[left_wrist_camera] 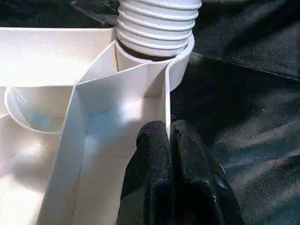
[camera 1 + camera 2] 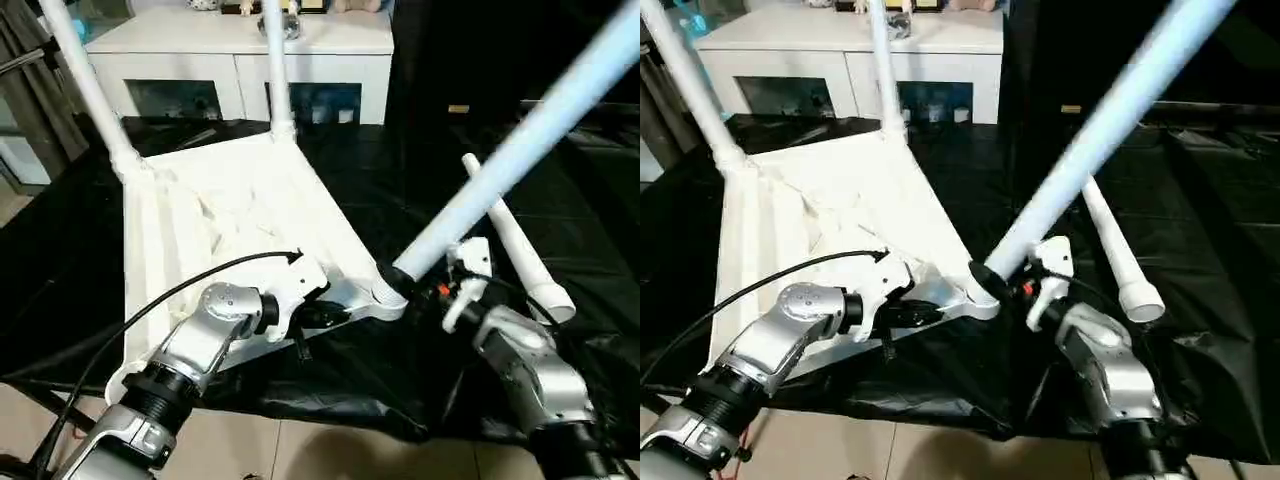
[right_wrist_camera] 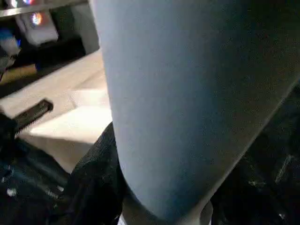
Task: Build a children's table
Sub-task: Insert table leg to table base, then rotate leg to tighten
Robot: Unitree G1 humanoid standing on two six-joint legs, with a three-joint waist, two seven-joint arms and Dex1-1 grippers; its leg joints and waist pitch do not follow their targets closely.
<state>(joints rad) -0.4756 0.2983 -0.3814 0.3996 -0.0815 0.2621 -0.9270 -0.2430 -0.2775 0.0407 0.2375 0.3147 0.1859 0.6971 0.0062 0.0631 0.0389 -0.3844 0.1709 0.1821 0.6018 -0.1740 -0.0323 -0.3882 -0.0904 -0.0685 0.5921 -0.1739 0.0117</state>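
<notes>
left eye view: the tabletop lies underside up on a black sheet, with two legs standing in the corner sockets at 11 and 12 o'clock. the right gripper, jaws closed around a third leg, tilts its ribbed end into the near socket at 5 o'clock, while the left gripper pinches the tabletop's rim just beside it. by judgement the task is past halfway: the third leg is not yet upright, and the fourth leg lies loose on the sheet at 3 o'clock.

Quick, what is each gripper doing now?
Left gripper: shut on the tabletop rim.
Right gripper: shut on the leg at the corner socket.
</notes>
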